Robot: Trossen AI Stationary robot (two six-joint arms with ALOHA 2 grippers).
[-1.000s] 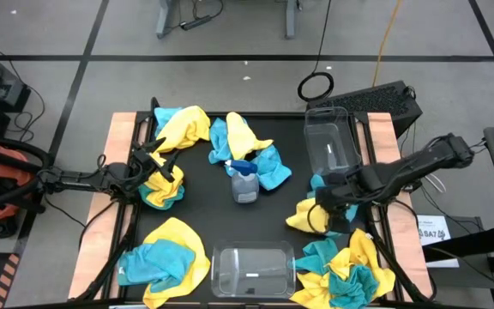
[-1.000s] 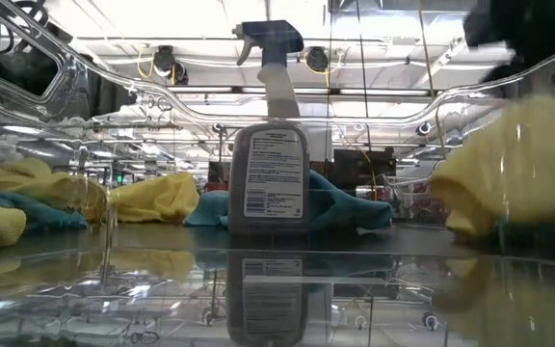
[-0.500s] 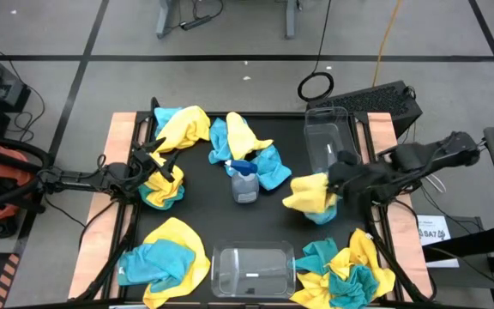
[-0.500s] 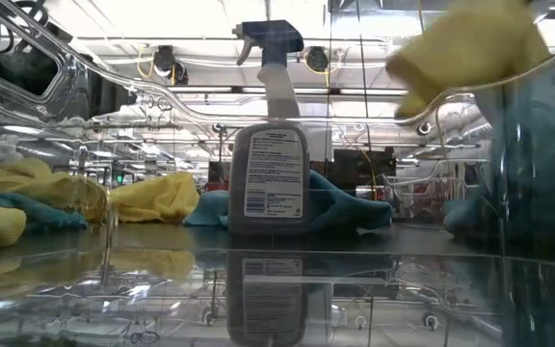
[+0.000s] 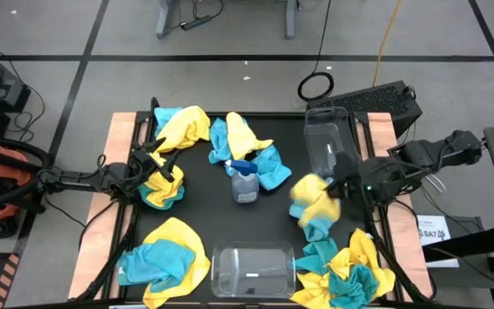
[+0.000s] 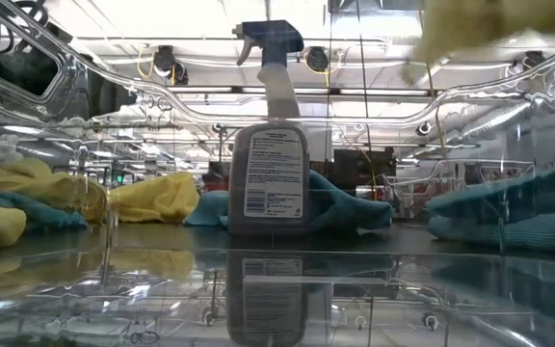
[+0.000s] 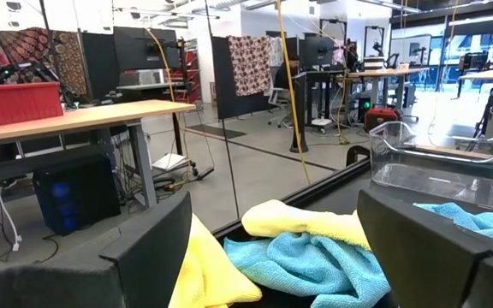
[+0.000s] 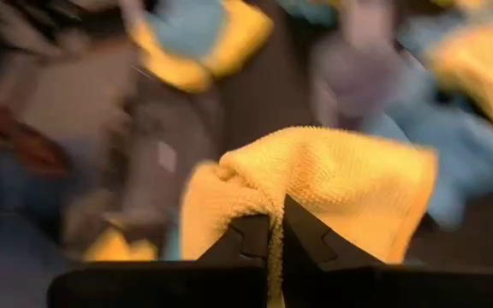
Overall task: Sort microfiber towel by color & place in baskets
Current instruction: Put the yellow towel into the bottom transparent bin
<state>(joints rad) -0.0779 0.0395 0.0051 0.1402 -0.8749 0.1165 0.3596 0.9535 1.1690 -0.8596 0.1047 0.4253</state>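
On black table (image 5: 273, 215) | scattered towels (image 5: 165, 253) | workshop desks behind (image 7: 75, 115)

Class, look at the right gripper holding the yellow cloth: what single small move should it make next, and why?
Probably carry the yellow towel toward the empty basket just beyond it. The right gripper is shut on that towel, lifted clear of the table, while a teal towel lies below. The left gripper waits open over the left pile.
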